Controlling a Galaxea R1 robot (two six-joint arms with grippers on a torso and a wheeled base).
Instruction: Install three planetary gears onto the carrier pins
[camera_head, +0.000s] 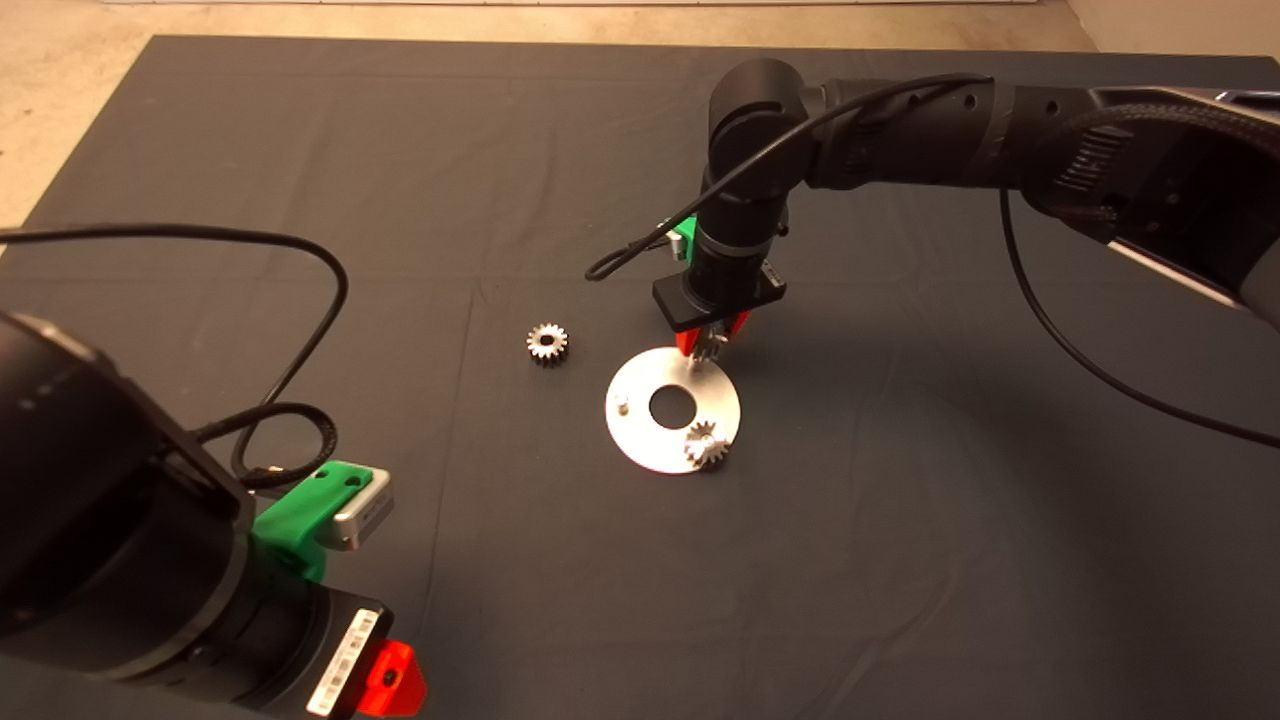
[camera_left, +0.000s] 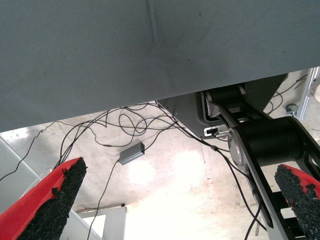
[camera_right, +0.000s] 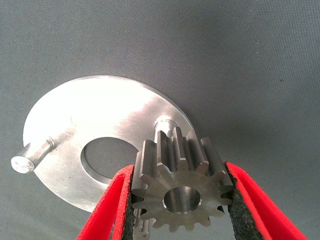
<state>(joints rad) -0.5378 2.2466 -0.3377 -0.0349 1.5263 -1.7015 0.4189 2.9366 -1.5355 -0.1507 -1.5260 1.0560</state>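
Your left tool (camera_left: 175, 200) hangs with its two red fingers (camera_left: 47, 200) spread wide, nothing between the black pads (camera_left: 305, 200). Past them you see the dark mat (camera_left: 150, 50), and beyond its edge the pale floor (camera_left: 165, 200) strewn with thin black cables (camera_left: 125, 120), a small grey box (camera_left: 131, 153) and part of the robot's black frame (camera_left: 265, 145).

Gears: three (camera_head: 547, 343) (camera_head: 706, 446) (camera_right: 181, 192). Disc (camera_head: 640, 425): one. Bare pins: two (camera_head: 621, 404) (camera_right: 163, 124). Grippers: two (camera_head: 712, 340) (camera_left: 175, 200).
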